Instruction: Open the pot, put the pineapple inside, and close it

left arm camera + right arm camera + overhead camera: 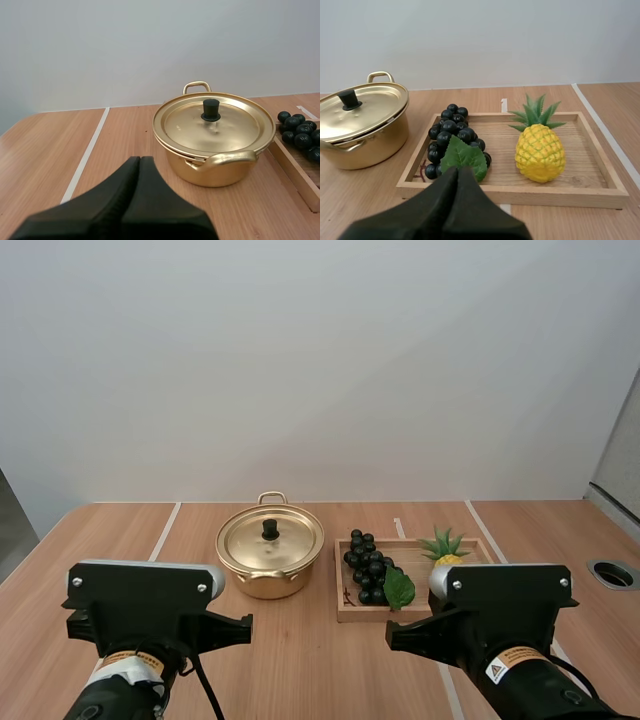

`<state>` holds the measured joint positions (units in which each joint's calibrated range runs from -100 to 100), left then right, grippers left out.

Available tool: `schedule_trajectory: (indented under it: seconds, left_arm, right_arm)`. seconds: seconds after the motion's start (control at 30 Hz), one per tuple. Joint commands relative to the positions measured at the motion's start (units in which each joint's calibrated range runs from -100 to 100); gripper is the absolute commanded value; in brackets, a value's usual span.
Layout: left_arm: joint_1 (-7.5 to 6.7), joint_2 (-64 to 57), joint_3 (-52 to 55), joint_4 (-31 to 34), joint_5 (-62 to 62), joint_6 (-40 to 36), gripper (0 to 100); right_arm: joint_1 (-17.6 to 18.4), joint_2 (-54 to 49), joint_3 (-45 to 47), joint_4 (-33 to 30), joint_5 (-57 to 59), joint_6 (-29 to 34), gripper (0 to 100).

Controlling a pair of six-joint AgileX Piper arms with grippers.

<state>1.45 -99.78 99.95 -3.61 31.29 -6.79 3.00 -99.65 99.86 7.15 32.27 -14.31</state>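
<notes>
**Left gripper** [140,159] and **right gripper** [458,170]: both are clenched on nothing. Just ahead of the left fingertips the polished golden pot [220,167] is seen closed. Its smooth, slippery lid [235,127] is best taken by the black knob [210,109]. Ahead and rightward of the right fingertips, the pineapple [540,152] rests in the wooden tray [600,191]. It is judged light, stiff and bumpy, and best pinched across its yellow body.
</notes>
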Motion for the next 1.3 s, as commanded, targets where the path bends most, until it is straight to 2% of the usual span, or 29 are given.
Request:
schedule_trajectory:
  seconds: [0.0, 0.57, 1.07, 1.27]
  left_arm:
    - [0.10, -0.2, 0.1, -0.9, -1.9, -0.4, 0]
    - [-0.06, -0.2, 0.1, -0.9, -1.9, -0.4, 0]
    - [-0.06, -0.2, 0.1, -0.9, -1.9, -0.4, 0]
    - [-0.06, -0.2, 0.1, -0.9, -1.9, -0.4, 0]
  right_arm:
    - [0.2, -0.4, 0.1, -0.2, -1.1, -0.5, 0]
    - [0.4, -0.4, 0.1, -0.2, -1.1, -0.5, 0]
    - [4.5, -0.4, 0.1, 0.5, -1.3, -0.5, 0]
    - [4.7, -0.4, 0.1, 2.7, -1.3, -0.5, 0]
